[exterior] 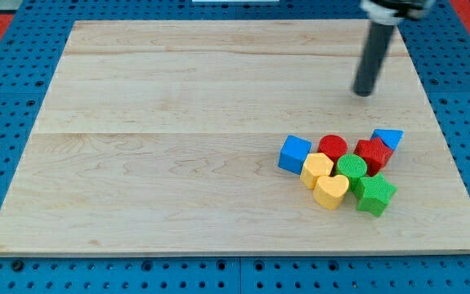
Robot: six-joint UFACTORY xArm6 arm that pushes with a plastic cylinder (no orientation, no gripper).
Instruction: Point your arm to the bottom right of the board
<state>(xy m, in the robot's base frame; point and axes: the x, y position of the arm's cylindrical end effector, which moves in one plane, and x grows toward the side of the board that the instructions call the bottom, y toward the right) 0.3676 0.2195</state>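
My tip [365, 92] stands on the wooden board [177, 122] in its upper right part, above the cluster of blocks and apart from it. The cluster lies at the view's lower right: a blue cube [294, 153], a red cylinder [332, 148], a red star-shaped block [373, 153], a blue triangular block [388, 137], a green cylinder [351, 167], a green star-shaped block [375, 194], a yellow block [316, 168] and a yellow heart [331, 190]. The blocks touch one another.
The board lies on a blue perforated table [14, 49]. The board's right edge [451, 155] runs close to the cluster.
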